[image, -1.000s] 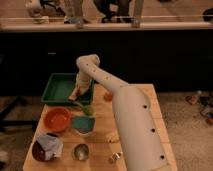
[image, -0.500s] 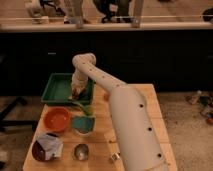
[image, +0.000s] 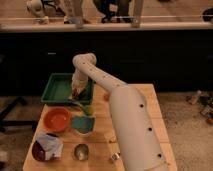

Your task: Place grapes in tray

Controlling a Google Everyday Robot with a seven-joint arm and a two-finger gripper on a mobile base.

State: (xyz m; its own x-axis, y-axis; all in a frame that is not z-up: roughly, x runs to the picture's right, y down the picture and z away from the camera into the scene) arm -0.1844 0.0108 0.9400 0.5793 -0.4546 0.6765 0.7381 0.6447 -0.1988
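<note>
The dark green tray (image: 56, 86) sits at the back left of the wooden table. My gripper (image: 76, 93) hangs from the white arm over the tray's right part, just inside its front right rim. A small dark reddish lump, the grapes (image: 74, 94), shows at the gripper's tip, a little above the tray bottom.
A round orange bowl (image: 56, 119) stands in front of the tray. A teal bowl (image: 83, 123) is beside it, with a green item (image: 88, 107) behind. A dark bag (image: 46, 148) and a metal cup (image: 81, 151) are near the front edge. The table (image: 102, 145) ends at the right.
The arm has shifted slightly left, keeping the gripper over the tray's right part.
</note>
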